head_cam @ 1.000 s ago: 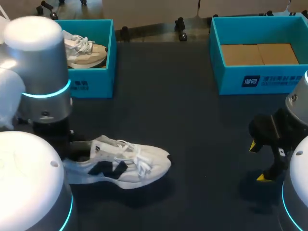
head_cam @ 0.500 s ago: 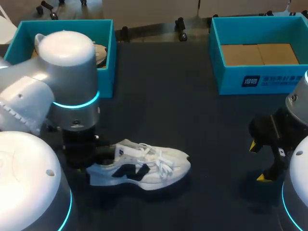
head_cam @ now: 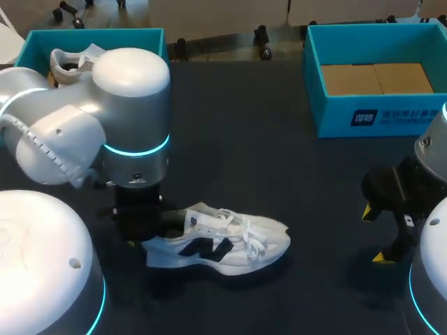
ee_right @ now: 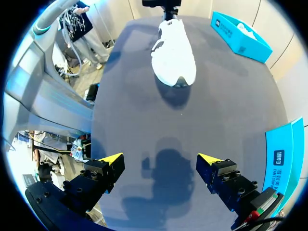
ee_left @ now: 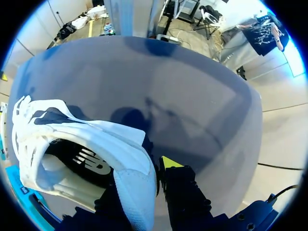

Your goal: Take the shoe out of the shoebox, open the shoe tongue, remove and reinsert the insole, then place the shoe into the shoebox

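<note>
Above the dark bench point(head_cam: 279, 174) hangs the white shoe point(head_cam: 223, 241) in the lower middle of the frame, its heel pinched in the left hand point(ee_left: 147, 171), while the right hand point(ee_right: 160, 159) gapes empty at lower right.

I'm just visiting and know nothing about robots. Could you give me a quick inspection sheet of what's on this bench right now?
Surface: dark table.
Job's things: white shoe held a little above the table, toe toward the right arm; right shoebox holds only a brown cardboard liner.
Clutter: second pale shoe inside the left shoebox.
Hands: left hand shut on the white shoe's heel; right hand open, holding nothing, well apart from the shoe.
Cables: white spiral wrap along the left arm, black cables near the hands.
Surroundings: room with people and equipment beyond the table.
</note>
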